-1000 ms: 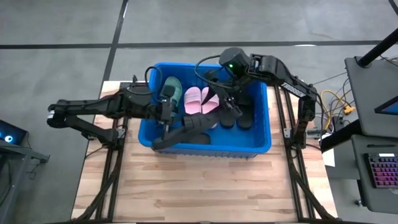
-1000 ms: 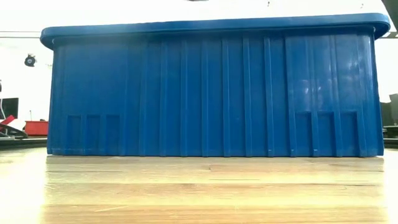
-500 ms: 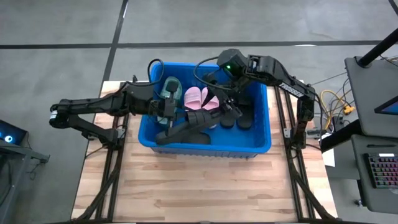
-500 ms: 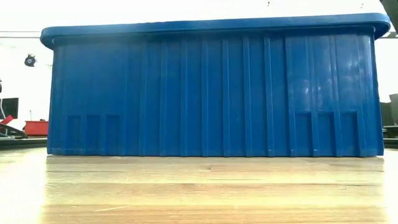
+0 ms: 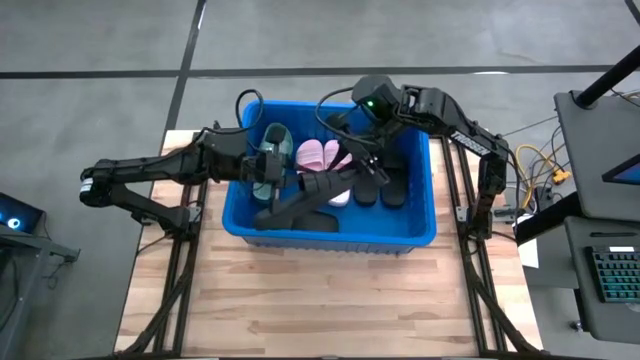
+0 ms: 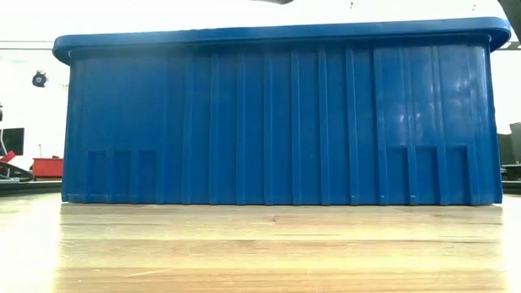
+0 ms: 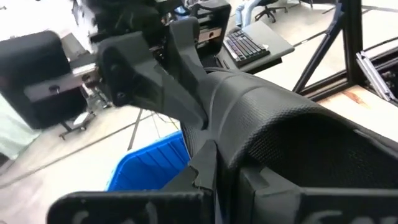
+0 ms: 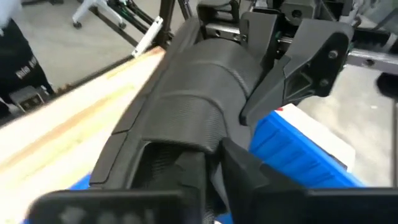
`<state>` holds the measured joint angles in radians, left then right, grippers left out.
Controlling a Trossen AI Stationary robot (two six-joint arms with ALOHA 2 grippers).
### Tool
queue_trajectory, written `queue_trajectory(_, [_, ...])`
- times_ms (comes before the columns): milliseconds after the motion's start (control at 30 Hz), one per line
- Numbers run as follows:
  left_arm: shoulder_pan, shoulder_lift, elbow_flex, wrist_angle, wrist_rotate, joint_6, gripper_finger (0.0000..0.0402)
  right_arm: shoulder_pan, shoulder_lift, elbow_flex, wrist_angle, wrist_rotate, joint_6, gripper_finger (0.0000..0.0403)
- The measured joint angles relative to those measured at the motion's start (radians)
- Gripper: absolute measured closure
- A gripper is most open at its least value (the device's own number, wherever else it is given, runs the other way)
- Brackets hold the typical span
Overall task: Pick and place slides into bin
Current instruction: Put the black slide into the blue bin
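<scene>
The blue bin [image 5: 420,232] stands on the table; the low view shows only its ribbed wall [image 6: 277,122]. Inside it lie a dark green slide [image 5: 274,142], two pink slides [image 5: 320,154] and black slides [image 5: 388,190]. Another black slide [image 5: 305,200] stretches slantwise over the bin's inside between both grippers. My left gripper [image 5: 268,188] is shut on its left part and my right gripper [image 5: 362,172] on its right end. Each wrist view looks along this slide [image 7: 280,124] [image 8: 193,87] to the other gripper [image 7: 143,68] [image 8: 298,56]. My left gripper pinches the black slide near its left end [image 7: 249,168], the fingers coming nearly level from the left and lying across it. The slide is off the bin's floor; whether its left tip [image 5: 260,222] touches the near wall I cannot tell. My right gripper pinches the black slide's right end [image 8: 180,149] between its two fingers, coming slantwise from above and from the far right. The gripper's own body hides the exact place in the high view. The slide runs away from the fingers toward my left gripper.
The bin fills most of the table's far half. Bare wooden table [image 5: 320,300] lies in front of it. To the right of the table, a desk carries a keyboard [image 5: 612,275], and cables [image 5: 540,165] hang near the right arm's base.
My right gripper has shut on the black slide's right end. My left gripper has carried the slide a little toward the bin's far wall and right, so the slide's left tip has come away from the near-left corner.
</scene>
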<state>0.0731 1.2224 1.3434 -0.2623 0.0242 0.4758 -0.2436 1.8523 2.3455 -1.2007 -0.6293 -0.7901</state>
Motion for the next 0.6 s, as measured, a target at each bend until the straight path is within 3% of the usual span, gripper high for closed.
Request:
queue_trajectory(100, [0.011, -0.002, -0.002, 0.002, -0.011, -0.059, 0.0401, -0.001, -0.001, 0.000, 0.001, 0.017, -0.032, 0.0386])
queue_trajectory(333, [0.032, -0.010, -0.008, 0.013, -0.025, -0.092, 0.0369, -0.011, -0.007, 0.000, 0.012, 0.067, -0.052, 0.0390])
queue_trajectory(600, [0.077, -0.019, -0.009, -0.006, -0.042, -0.266, 0.0311, -0.055, -0.018, 0.000, 0.000, 0.114, -0.043, 0.0391])
